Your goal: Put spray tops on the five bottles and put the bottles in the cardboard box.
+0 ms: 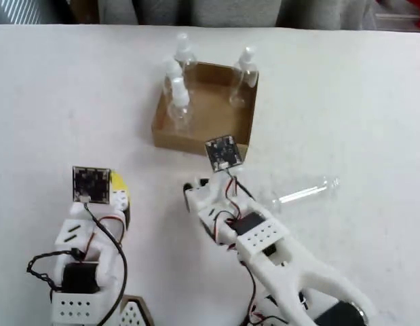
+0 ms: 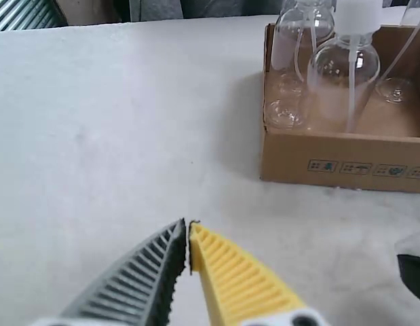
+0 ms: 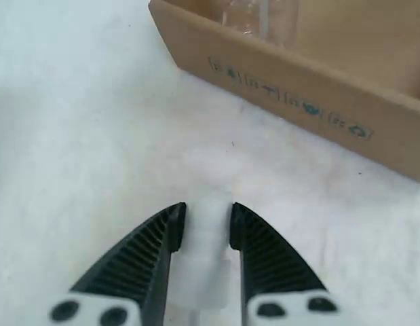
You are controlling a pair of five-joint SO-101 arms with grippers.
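Over the middle of the white table (image 1: 74, 88), the right gripper (image 3: 206, 214) is clamped on a single white spray top (image 3: 208, 258), its two black ribbed fingers (image 3: 152, 244) pressing the piece from either side. The lower end of the top is cut off by the edge of the wrist view. Beside it, the left gripper (image 2: 188, 231) sits just above the table with its grey and yellow fingers pressed together, tip to tip, holding nothing. A dark shape (image 2: 414, 275) at the edge of the left wrist view is cropped and cannot be identified. Five bottles can be counted. The fifth bottle (image 1: 301, 193) lies on its side on the table, just beside the right arm on the side away from the left arm. It has no top on its neck, and its clear body is faint against the white surface. Farther off, just beyond the right gripper, stands the open cardboard box (image 1: 196, 141). The other four bottles (image 1: 179, 102) stand upright in it, each with a white top. Three cluster along one side and one stands alone at the opposite far corner. In the left wrist view their upper parts run out of frame.
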